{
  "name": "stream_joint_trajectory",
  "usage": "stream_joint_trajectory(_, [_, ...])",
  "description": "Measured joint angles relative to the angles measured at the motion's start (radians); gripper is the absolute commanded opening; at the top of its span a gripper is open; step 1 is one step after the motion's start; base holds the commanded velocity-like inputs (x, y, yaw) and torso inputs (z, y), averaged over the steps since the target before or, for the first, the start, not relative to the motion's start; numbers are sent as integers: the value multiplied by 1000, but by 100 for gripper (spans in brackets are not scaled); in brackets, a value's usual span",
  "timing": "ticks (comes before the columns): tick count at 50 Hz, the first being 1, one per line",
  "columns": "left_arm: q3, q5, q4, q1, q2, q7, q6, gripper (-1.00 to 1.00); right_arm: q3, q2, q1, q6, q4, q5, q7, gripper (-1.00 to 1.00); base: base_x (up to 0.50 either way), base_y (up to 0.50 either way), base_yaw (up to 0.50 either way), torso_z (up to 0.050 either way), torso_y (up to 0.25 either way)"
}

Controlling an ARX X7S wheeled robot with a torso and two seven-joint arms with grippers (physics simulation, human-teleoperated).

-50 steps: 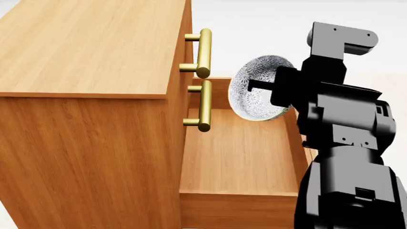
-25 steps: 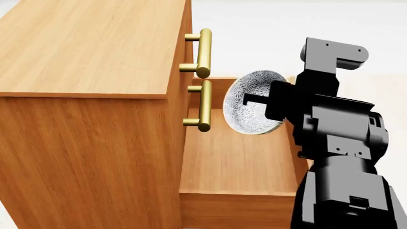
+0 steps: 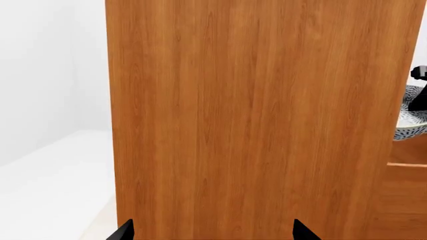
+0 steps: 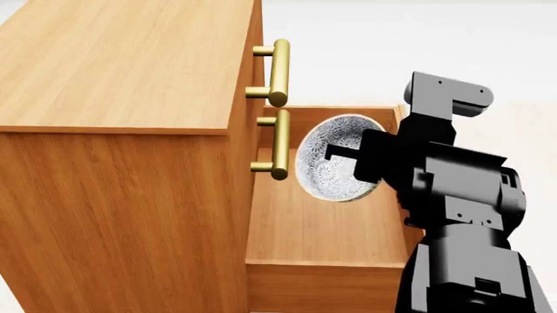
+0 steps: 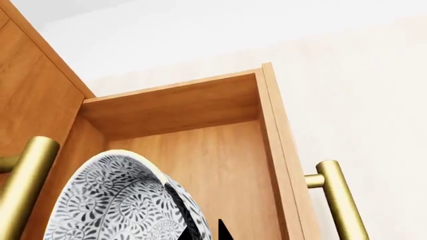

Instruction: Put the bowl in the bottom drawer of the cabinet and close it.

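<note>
Head view | right pincer [image 4: 335, 155] clamped on bowl [image 4: 331, 171] rim, tilted above bottom drawer [image 4: 327, 222] | lower gently, level first, clear of brass handles | left pincer [image 3: 212, 231] spread, empty

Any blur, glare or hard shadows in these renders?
Head view: sharp, flat light, no glare on the brass bar handles. Left wrist view: orange-brown wooden cabinet side fills the frame, grain crisp. Right wrist view: white blue-grey patterned bowl in focus, drawer interior softly shaded.

Bare simulated room: wood cabinet [image 4: 122, 130], pale floor [image 4: 392, 45].
</note>
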Motion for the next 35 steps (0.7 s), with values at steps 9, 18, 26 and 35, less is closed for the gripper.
stream_joint_trajectory(9, [1, 0, 12, 2, -5, -5, -9, 100, 17, 1, -5, 20, 0, 3, -19, -100, 0, 0, 0, 0, 0])
stream_joint_trajectory(18, [2, 0, 9, 2, -4, -5, -3, 100, 37, 2, -10, 32, 0, 5, -32, -100, 0, 0, 0, 0, 0])
stream_joint_trajectory(26, [4, 1, -3, 1, -2, -3, 7, 100, 56, 0, -18, 47, 0, 2, -37, -100, 0, 0, 0, 0, 1])
stream_joint_trajectory(35, [5, 1, -11, 0, -2, -2, 14, 100, 72, -3, -29, 62, 0, -2, -51, -100, 0, 0, 0, 0, 0])
